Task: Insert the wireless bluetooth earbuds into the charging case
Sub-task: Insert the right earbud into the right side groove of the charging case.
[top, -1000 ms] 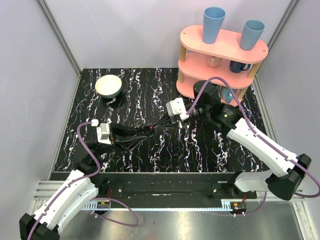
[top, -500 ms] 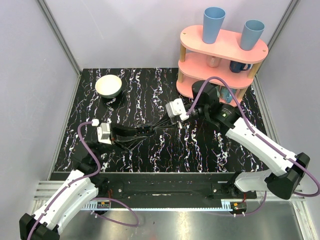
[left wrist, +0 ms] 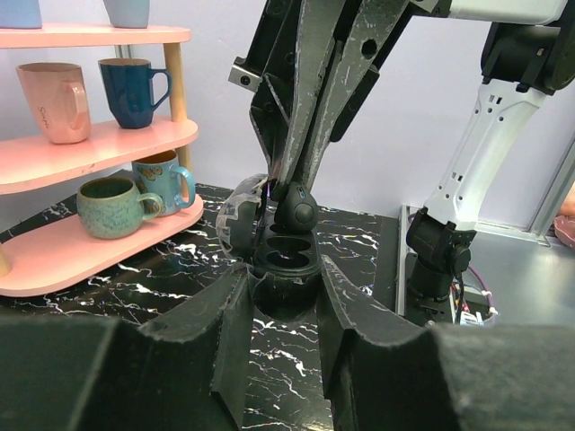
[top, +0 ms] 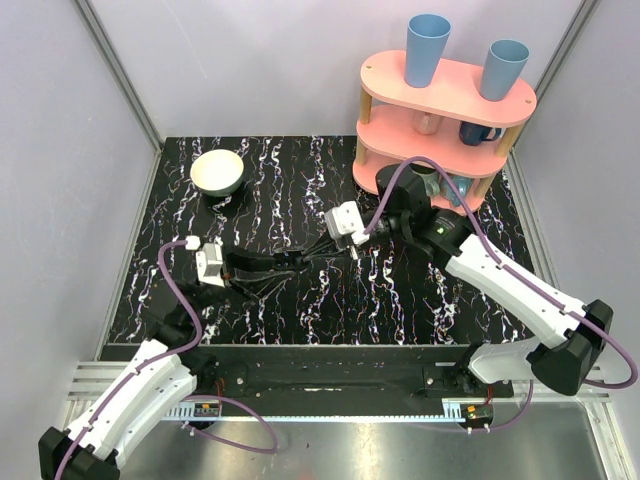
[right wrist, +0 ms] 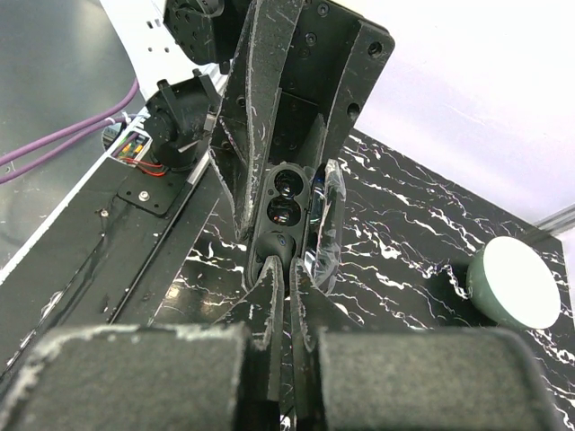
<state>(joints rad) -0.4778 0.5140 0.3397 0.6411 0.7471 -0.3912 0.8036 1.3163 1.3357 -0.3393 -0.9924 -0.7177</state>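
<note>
Left gripper (left wrist: pixel 286 310): fingers clamped on the dark case (left wrist: pixel 284 262), which I hold off the table at mid-table with its lid (left wrist: pixel 240 222) open.
Right gripper (right wrist: pixel 286 269): pinched shut on one dark earbud (left wrist: pixel 295 208).
Earbud position: at the case mouth; I judge it not yet seated.
Remaining: press in, release, then the second earbud, which I cannot find in any view.
Writing: none legible; the mark on the pink mug (left wrist: pixel 56 101) is too faint to read.

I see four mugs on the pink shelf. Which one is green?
The green mug, on the lowest shelf beside the light blue mug. The pink mug and the dark blue mug stand on the shelf above.
</note>
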